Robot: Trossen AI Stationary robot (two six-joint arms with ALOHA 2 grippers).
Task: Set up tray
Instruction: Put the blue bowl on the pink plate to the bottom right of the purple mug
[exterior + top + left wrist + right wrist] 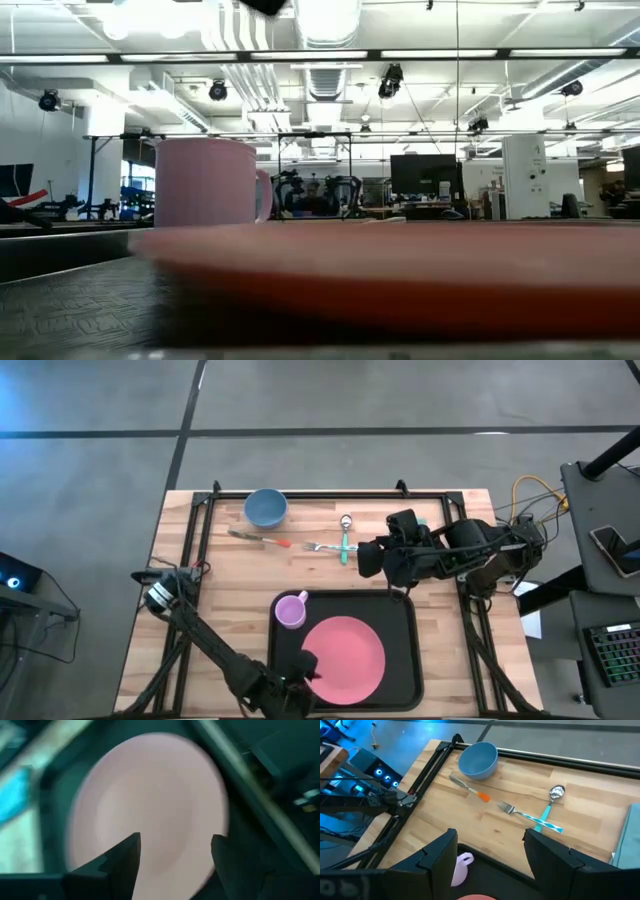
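Note:
The black tray point(410, 610) lies at the table's near middle. On it rest a pink plate point(345, 657) point(400, 260) point(150, 805) and a pink mug point(291, 610) point(205, 180) point(462, 865), which stands upright at the tray's far left corner. My left gripper point(308, 665) point(175, 855) is open and hovers over the plate's left part. My right gripper point(365, 557) point(490, 850) is open too. It is above the bare wood beyond the tray's far rim, close to the fork point(322, 546) point(520, 812) and spoon point(346, 530) point(554, 800).
A blue bowl point(266, 508) point(478, 760) stands near the table's far edge. A knife with an orange part point(258, 538) point(470, 790) lies just before it. A pale blue thing point(627, 840) shows at the right wrist view's edge. Black frame rails point(190, 540) run along the table's sides.

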